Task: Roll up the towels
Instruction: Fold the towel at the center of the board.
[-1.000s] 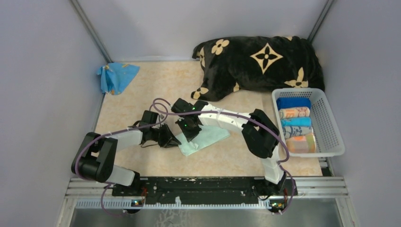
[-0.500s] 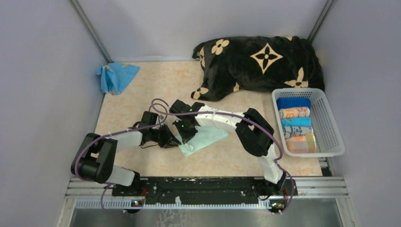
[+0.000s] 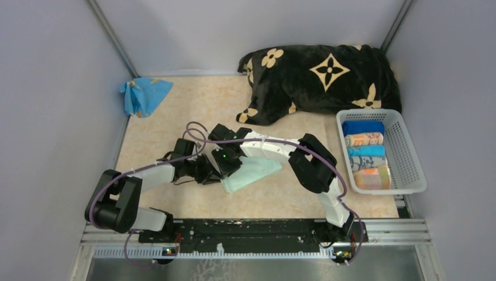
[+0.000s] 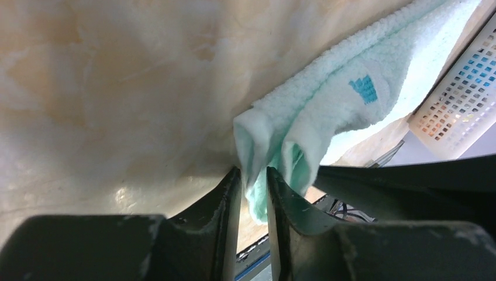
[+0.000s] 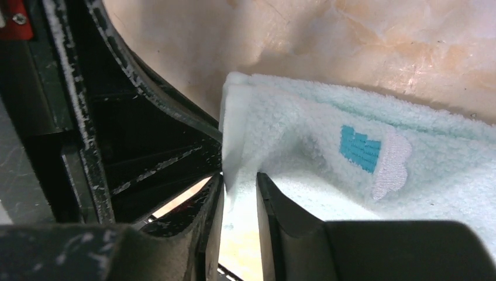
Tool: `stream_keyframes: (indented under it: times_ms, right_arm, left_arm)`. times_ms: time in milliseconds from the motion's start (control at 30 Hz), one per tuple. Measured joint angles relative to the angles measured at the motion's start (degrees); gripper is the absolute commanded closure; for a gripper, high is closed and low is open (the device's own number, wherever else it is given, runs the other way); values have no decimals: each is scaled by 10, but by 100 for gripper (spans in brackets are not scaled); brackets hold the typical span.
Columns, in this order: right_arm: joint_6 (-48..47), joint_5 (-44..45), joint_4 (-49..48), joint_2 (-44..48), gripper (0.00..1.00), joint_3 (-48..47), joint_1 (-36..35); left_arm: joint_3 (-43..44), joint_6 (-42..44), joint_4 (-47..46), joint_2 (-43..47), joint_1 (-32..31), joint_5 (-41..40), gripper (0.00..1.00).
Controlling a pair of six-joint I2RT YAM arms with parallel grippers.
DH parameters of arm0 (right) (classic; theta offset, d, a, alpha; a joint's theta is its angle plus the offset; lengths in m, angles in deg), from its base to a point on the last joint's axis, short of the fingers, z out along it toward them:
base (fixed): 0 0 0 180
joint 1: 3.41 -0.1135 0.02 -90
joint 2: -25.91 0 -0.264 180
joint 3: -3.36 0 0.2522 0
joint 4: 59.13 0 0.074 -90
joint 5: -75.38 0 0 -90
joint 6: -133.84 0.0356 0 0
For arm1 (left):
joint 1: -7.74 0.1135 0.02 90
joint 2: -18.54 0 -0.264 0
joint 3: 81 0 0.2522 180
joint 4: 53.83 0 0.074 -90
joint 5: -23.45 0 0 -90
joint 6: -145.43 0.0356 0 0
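Note:
A mint green towel lies folded on the table in the middle of the top view. My left gripper is opening at its left end; in the left wrist view the cloth lies between the parted jaws of that gripper. My right gripper is opening at the same end from above; in the right wrist view the towel with its blue embroidered patch sits in the gripper. A blue towel lies crumpled at the far left. Several rolled towels fill the basket.
A white plastic basket stands at the right edge. A big black blanket with beige flowers is heaped at the back right. Grey walls close the table on three sides.
The right gripper has shifted slightly left and toward the near edge. The right arm's elbow has moved left with it.

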Motion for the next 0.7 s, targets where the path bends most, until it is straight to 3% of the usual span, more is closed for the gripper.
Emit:
stream_keyframes:
  times_ms: [233,400,533,700]
  right_arm:
    - [-5,10,-10,37,65,36,0]
    - [-17,9,-46,162,65,145,26]
    - [-21,-22,-113,271,65,257,115]
    - [-19,-67,-196,330,65,362,230]
  left_arm:
    - [-1,-3,72,57,0,-51,51]
    - [6,5,158,122,-1,-115,44]
    - [33,14,215,159,-12,-158,42]
    - [135,14,224,145,-83,-180,43]
